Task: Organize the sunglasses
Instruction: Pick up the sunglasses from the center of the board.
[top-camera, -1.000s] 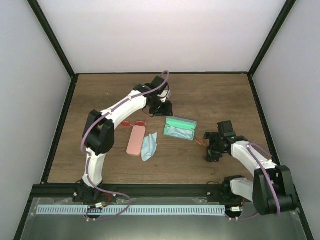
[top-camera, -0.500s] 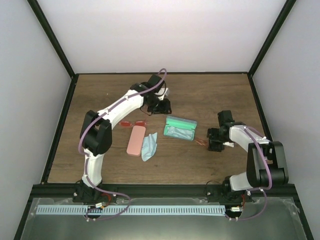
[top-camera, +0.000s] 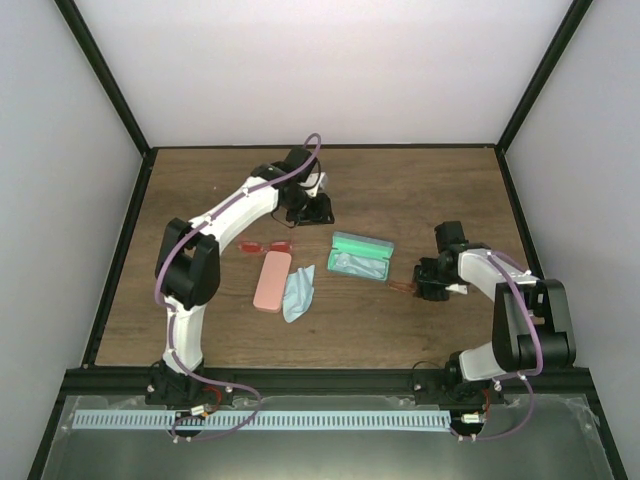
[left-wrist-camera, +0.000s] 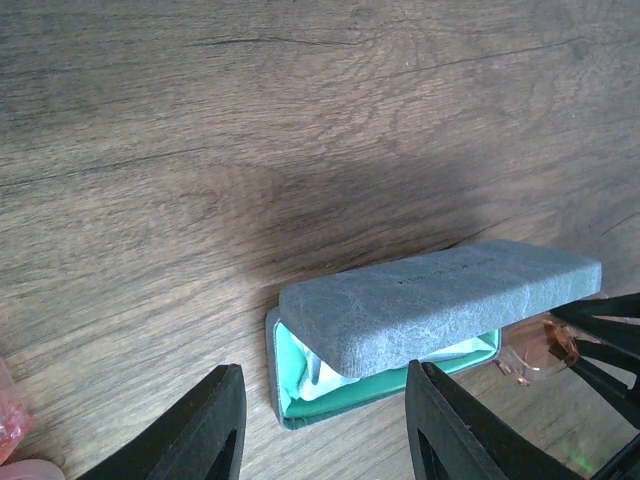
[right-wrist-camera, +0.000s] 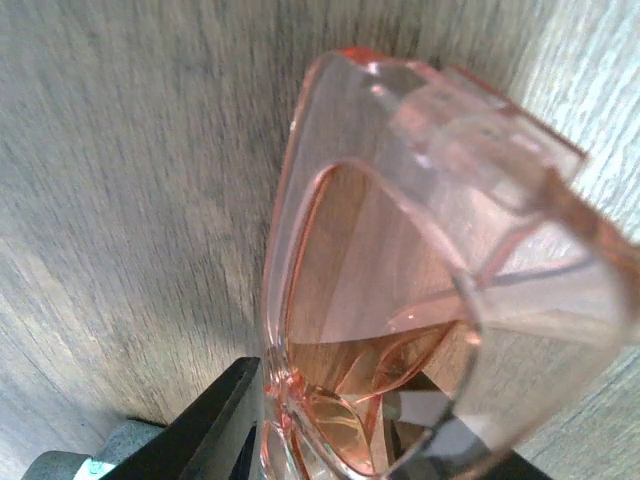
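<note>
Right wrist: orange pair (right-wrist-camera: 400, 300) close to camera, blurred, cropped right and below. My right fingers (right-wrist-camera: 215, 415) mostly hidden behind it; I can't tell if gripping. From top, pair only sliver under right gripper (top-camera: 430, 283), too small to read. My left fingers (left-wrist-camera: 215, 420) cropped at bottom; case (left-wrist-camera: 440, 300) ahead of them, lid hiding most of interior. Also pink thing (left-wrist-camera: 8, 415) left of left finger, clipped by edge, can't identify.

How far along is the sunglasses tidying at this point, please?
Nothing is stowed yet. The green case lies open, holding only a cloth. The right end effector looks closed on the orange sunglasses. Still to do: the red sunglasses lie loose beside the shut pink case; the left end effector is open, empty.
</note>
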